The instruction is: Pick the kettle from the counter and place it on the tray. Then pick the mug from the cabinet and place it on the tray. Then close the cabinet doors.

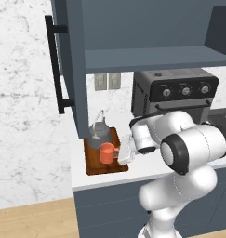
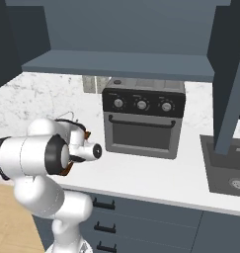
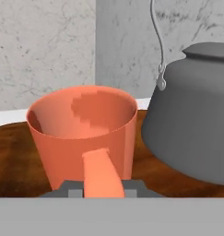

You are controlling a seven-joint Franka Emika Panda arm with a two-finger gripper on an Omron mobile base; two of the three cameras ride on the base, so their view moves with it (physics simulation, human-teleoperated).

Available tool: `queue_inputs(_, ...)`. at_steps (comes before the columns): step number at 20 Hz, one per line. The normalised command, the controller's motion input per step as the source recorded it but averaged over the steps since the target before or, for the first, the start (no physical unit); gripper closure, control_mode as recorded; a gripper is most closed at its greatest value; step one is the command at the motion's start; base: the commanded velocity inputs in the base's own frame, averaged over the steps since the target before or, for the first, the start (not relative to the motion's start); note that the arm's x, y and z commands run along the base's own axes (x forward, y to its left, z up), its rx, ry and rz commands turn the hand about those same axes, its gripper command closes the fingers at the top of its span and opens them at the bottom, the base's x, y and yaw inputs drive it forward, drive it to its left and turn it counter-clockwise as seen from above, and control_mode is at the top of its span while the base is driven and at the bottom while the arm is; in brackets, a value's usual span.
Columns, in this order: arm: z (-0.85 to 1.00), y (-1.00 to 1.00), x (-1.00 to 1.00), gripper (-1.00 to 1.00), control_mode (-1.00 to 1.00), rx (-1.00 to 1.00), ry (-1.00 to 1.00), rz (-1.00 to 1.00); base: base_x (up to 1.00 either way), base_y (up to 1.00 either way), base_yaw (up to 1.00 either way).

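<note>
Your gripper [image 1: 118, 155] sits low over the counter [image 1: 142, 169] at the near edge of the tray [image 1: 93, 165], and in the hand view its dark fingertips [image 3: 69, 190] flank the mug's loop handle, which points straight back at the camera. From these angles you cannot tell for certain whether the tips are pinching the handle or merely bracketing it; they look narrow and close against it.

The mug [image 1: 107, 153] stands upright on the tray with its open mouth up. You can see the same in the hand view, where the mug [image 3: 83, 133] rests on the dark wood of the tray [image 3: 12, 156]. The kettle [image 1: 100, 131] is also on the tray, just behind the mug and toward the wall, its wire handle arching upward. In the hand view the kettle [image 3: 191, 129] stands just beside the mug, close but apparently not touching.

Above, the cabinet [image 1: 151, 28] is open: you see its shelf edge running across the top, and the left one of the cabinet doors [image 1: 70, 65] swung out toward you with its black bar handle facing left. In the right base view the other door [image 2: 232, 84] also hangs open at the right. The black toaster oven [image 2: 141, 118] stands on the counter beside the tray
</note>
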Motion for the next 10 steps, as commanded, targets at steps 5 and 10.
queue_inputs(5,-0.04,0.0,0.0,-1.0,-1.0,0.0,0.01,0.0,0.0,0.0,0.0)
queue_inputs(10,0.0,0.0,0.0,-1.0,-1.0,0.0,-0.02,0.01,0.0,0.0,0.0)
